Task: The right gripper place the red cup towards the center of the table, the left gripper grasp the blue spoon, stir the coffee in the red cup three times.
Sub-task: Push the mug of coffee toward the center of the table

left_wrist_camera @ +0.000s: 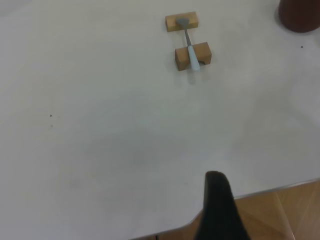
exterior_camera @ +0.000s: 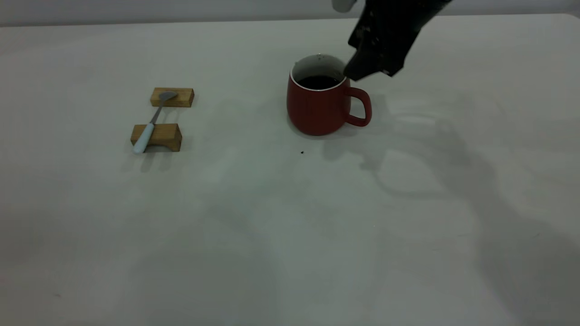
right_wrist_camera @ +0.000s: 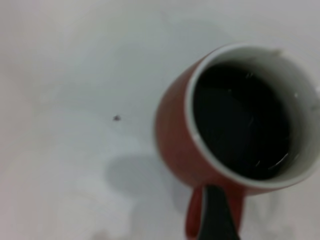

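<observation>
black angular right gripper, pale-flecked casing

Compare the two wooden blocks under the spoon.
The far wooden block lies flat and low, carrying the blue spoon's grey bowl; the near wooden block stands taller, has a notch underneath, and carries the pale handle. Both are tan wood, apart on the table.

Two tan wooden blocks — apart.
</observation>
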`<state>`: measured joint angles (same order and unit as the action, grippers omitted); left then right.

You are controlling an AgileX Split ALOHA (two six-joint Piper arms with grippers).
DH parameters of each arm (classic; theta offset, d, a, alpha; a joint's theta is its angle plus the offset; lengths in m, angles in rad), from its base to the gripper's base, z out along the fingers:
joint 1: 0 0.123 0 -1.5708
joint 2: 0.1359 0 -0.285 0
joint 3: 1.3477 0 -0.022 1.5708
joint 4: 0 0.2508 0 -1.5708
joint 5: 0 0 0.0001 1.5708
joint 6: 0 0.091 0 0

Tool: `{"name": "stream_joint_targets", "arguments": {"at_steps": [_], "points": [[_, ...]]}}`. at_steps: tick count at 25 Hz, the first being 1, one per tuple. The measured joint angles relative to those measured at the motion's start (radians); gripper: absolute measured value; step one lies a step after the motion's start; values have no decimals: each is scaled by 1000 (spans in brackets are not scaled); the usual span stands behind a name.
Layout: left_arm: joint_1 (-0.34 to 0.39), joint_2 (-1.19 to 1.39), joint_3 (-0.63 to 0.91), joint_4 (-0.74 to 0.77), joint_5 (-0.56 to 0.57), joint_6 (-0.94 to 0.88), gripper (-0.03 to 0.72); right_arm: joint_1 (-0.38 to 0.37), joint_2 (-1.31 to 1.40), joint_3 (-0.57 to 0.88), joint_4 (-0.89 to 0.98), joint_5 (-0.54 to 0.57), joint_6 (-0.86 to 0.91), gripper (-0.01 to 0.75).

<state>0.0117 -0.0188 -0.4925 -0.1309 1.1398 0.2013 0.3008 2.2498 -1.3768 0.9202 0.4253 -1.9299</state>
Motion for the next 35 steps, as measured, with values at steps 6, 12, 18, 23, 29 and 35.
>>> {"name": "stream_joint_targets", "arguments": {"at_steps": [6,12,18,23,29,35], "points": [[0,0,0,0,0,0,575,-14,75,0,19,-73,-92,541],[0,0,0,0,0,0,575,-18,120,0,160,-97,-190,541],[0,0,0,0,0,0,575,-1,169,-48,239,-95,-199,541],[0,0,0,0,0,0,575,23,215,-130,242,-84,-199,541],[0,0,0,0,0,0,575,70,230,-149,250,-80,-199,541],[0,0,0,0,0,0,575,97,230,-149,251,-62,-194,541]]}}
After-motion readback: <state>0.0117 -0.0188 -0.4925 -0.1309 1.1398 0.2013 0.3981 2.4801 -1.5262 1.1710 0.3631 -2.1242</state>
